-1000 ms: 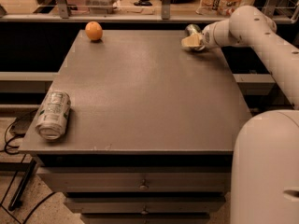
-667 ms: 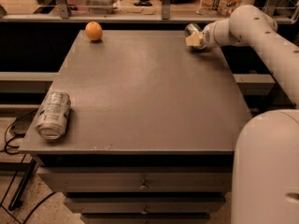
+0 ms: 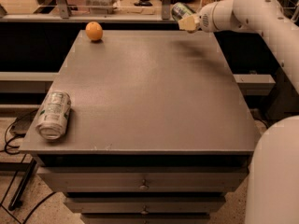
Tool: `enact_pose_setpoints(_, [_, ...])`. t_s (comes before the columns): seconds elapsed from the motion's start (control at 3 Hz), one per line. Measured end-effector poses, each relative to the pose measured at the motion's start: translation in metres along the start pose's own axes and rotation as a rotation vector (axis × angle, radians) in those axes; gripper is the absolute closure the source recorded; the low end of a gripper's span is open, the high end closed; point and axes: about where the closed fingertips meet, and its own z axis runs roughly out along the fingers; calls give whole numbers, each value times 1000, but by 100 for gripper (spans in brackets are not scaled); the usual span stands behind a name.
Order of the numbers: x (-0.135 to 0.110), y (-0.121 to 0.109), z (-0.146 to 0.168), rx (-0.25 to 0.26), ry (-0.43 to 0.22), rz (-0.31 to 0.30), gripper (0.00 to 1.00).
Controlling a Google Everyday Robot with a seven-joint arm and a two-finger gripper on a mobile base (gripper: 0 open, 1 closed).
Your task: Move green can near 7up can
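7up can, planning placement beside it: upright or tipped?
Tipped: 7up can lies on its side, front-left. The claw, far right above the table, grips the green can.

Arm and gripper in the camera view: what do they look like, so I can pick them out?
The arm is smooth white, built of fat rounded tubes. The gripper, over the far edge of the table, has short cream fingers. No cables show.

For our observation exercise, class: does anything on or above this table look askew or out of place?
The 7up can lies on its side at the front-left corner of the table, near the edge, rather than upright. The green can is held tilted in the gripper, above the far-right corner. The orange looks ordinary.
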Motion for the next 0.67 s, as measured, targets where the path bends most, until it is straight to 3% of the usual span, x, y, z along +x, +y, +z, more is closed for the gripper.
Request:
enact_pose_setpoints(0.33, [0,0,0,0,0,0,100])
enact_pose_setpoints(0.67, [-5,62,-7,-130,-7,-123,100])
